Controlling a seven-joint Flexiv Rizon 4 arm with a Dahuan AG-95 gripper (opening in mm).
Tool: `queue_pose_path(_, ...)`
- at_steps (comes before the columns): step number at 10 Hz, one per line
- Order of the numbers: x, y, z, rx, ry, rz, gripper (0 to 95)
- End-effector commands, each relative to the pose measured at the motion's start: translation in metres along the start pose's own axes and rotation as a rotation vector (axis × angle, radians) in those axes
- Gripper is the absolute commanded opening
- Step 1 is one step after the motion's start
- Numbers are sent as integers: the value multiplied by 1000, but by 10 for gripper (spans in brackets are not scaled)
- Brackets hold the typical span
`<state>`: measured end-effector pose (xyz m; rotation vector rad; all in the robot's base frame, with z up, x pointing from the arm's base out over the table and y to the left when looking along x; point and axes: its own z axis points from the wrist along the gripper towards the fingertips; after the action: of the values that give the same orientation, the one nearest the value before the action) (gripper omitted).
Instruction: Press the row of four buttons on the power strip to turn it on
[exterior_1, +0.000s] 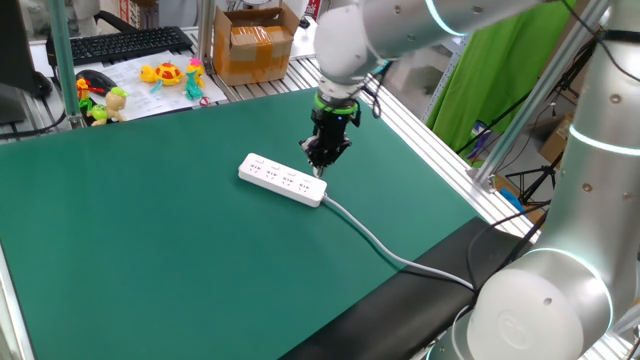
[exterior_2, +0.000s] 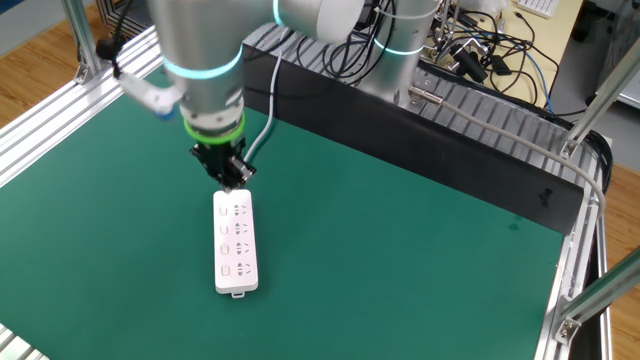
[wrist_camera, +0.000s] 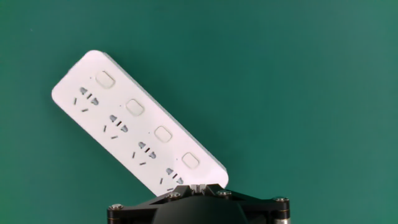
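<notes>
**Obs 1:** Four buttons (wrist_camera: 146, 118) sat in a line along the power strip (wrist_camera: 134, 121), which lay flat on the green mat (exterior_1: 150, 260), near its middle. You had the gripper (exterior_1: 322, 165) pointing straight down over the cable end, fingers pressed together into one blunt tip, holding nothing.

**Obs 2:** Agreed. In the hand view the nearest button (wrist_camera: 190, 160) lay just ahead of the fingertips, not under them. My read: no button was pressed yet, so you were lining up for the first.

**Obs 1:** To do it well, you needed the closed tip centred on the button pad, not on the dark socket holes (wrist_camera: 174, 177) just beside it. Then a short straight push down. The strip ran at a slant across the hand view, so each next step had to follow that slant.

**Obs 2:** Risk noted: the strip was loose on the mat and could have skidded or tipped under an off-centre push.

**Obs 1:** Surroundings: cable (exterior_1: 375, 240) trailed off toward the mat's edge, away from the row. Keyboard (exterior_1: 120, 44), cardboard box (exterior_1: 256, 42) and small toys (exterior_1: 160, 75) stood well apart on the far table. Nothing blocked the row.
</notes>
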<state>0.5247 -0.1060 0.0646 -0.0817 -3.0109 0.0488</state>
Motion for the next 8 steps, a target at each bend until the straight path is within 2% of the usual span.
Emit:
queue_pose_path(1, 3, -1, -1, 35, -10, -110, 0)
queue_pose_path(2, 3, -1, -1, 29, 6, -127, 0)
queue_pose_path(5, 3, -1, -1, 29, -10, -157, 0)
queue_pose_path(7, 1, -7, 3, 47, -44, -215, 380)
queue_pose_path(8, 0, -9, 5, 50, -69, -258, 380)
